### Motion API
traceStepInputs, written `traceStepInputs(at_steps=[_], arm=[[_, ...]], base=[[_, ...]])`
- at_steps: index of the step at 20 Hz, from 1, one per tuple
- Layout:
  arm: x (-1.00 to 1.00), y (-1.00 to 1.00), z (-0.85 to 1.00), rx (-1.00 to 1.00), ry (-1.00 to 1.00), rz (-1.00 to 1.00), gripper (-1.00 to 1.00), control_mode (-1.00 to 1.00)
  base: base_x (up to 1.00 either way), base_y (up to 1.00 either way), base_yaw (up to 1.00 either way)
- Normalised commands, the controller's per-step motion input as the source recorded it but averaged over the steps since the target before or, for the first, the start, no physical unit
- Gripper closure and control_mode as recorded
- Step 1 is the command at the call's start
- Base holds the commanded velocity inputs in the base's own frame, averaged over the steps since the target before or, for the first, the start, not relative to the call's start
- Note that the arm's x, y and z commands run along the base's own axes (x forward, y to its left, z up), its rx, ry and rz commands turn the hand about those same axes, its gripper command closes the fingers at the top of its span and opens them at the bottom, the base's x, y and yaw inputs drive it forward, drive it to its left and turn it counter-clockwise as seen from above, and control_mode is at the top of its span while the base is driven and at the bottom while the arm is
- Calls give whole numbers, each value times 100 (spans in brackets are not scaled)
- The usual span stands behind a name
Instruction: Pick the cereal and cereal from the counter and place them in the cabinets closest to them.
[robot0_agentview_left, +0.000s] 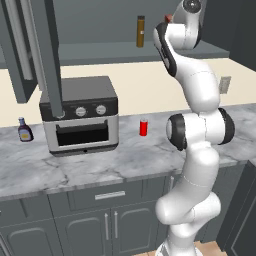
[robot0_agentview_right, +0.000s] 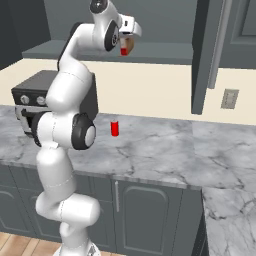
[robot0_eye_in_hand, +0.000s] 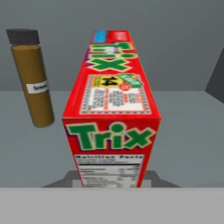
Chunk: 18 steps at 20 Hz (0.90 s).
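The robot's white arm was stretched way up into the open dark grey wall cabinet (robot0_agentview_left: 30, 55), and the reason was pretty obvious: it was carrying the red and green Trix cereal box (robot0_eye_in_hand: 111, 109) over the cabinet's grey inner shelf (robot0_eye_in_hand: 183, 131), which is where the task wants it. In the hand view the box filled the middle, standing upright with its narrow side facing the hand. A tall brown bottle with a dark cap (robot0_eye_in_hand: 33, 78) stood on the shelf just beside the box, toward the shelf's left side, so the box was kept apart from it and not touching.

The hand (robot0_agentview_right: 126, 46) looked closed on the box's near end, though its fingertips were hidden behind the cardboard, so how narrow the grip was couldn't be seen. Whether the box already rested on the shelf or hung just above it was hard to tell.

Down on the grey marble counter (robot0_agentview_left: 100, 165) sat a small red can (robot0_agentview_left: 143, 127) near the back edge, beside a dark toaster oven (robot0_agentview_left: 80, 117). The second cereal box wasn't in any view.
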Motion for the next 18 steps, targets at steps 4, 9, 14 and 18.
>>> traceStepInputs(at_steps=[4,9,14,18], arm=[[1,0,0,0,0,0,100,-100],[8,0,0,0,0,0,100,-100],[17,0,0,0,0,0,100,-100],[1,0,0,0,0,0,100,-100]], base=[[0,0,0],[0,0,0],[0,0,0],[0,0,0]])
